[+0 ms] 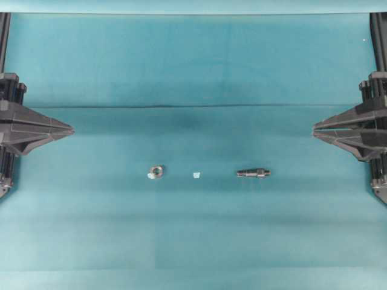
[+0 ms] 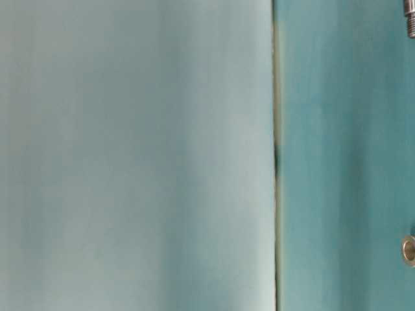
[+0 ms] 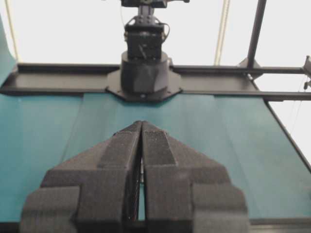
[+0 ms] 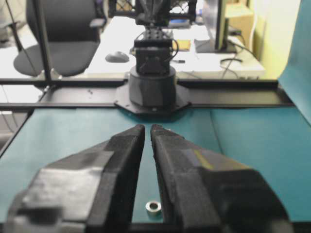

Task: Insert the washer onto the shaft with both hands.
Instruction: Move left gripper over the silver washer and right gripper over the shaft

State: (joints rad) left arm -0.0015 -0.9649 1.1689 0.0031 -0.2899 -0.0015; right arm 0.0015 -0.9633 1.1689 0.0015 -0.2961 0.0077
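Washer [image 1: 156, 171] lies flat on the teal cloth [image 1: 193, 72], left of centre in the overhead view, hole up. We also catch it at the right edge of the table-level view [image 2: 409, 250] and low in the right wrist view [image 4: 153, 207], seen through the gap between the fingers. Shaft [image 1: 253, 173] lies on its side right of centre, in line with the washer and well apart from it; only its end shows at the top right corner of the table-level view [image 2: 410, 24]. Between the two we note a small pale scrap [image 1: 196, 174].

Left gripper [image 1: 66, 129] sits at the left edge, fingers pressed together, nothing in them. Right gripper [image 1: 319, 128] sits at the right edge, tips nearly meeting with a thin slit between, also empty. Both are far from the parts.
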